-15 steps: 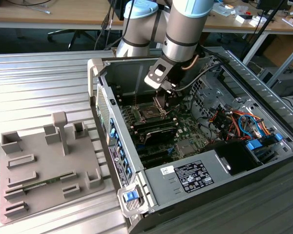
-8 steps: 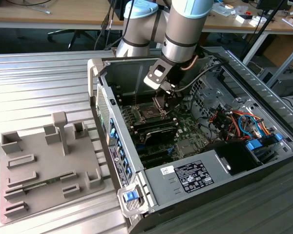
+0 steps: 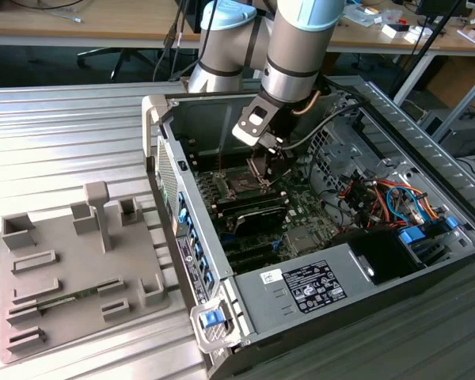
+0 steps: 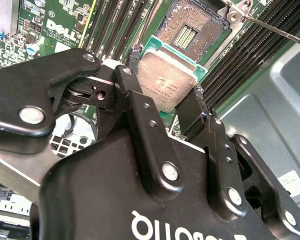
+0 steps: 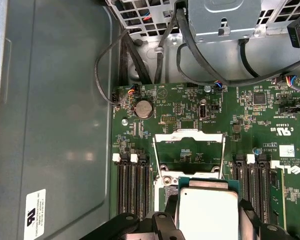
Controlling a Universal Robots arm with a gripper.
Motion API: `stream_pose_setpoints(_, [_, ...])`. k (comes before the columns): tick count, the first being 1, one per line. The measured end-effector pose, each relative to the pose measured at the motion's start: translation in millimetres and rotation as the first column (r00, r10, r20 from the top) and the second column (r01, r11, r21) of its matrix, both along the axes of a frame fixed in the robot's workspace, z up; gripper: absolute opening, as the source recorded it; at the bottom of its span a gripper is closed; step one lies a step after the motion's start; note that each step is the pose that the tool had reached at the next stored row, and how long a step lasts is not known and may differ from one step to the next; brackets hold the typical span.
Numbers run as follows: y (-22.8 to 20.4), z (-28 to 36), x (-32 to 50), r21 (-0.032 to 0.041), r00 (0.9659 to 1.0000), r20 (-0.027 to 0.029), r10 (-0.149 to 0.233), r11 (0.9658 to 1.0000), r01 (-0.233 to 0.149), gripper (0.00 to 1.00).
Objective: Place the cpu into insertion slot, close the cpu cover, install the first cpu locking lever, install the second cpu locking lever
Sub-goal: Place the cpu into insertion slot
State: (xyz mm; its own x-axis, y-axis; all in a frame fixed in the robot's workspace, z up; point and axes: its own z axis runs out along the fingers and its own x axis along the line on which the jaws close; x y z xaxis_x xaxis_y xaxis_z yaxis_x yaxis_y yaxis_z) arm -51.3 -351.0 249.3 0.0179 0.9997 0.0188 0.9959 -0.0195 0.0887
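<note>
My gripper (image 4: 162, 89) is shut on the cpu (image 4: 166, 80), its black fingers (image 4: 132, 95) pinching two opposite edges with the silvery top showing. The chip hangs a little above and beside the open insertion slot (image 4: 189, 31), whose bare gold pins show. In the first wrist view the cpu (image 5: 208, 207) sits between the fingertips, and beyond it the cpu cover (image 5: 189, 134) stands swung open as a thin silvery frame. A thin locking lever (image 4: 282, 34) sticks out past the slot. In the exterior view the gripper (image 3: 259, 166) is low inside the computer case, over the slot (image 3: 244, 185).
Black memory slots (image 5: 132, 185) flank the socket on both sides. Cables (image 5: 140, 65) hang near the case's back wall. The case's side rim (image 3: 174, 198) and a power supply (image 3: 309, 286) bound the opening. A grey fixture tray (image 3: 71, 269) lies on the exterior view's left.
</note>
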Motion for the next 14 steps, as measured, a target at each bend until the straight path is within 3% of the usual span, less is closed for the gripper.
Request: stream_pose_setpoints(14, [0.0, -2.8, -2.1, 0.0001, 1.0, 0.0, 0.0, 1.0, 0.0, 0.55])
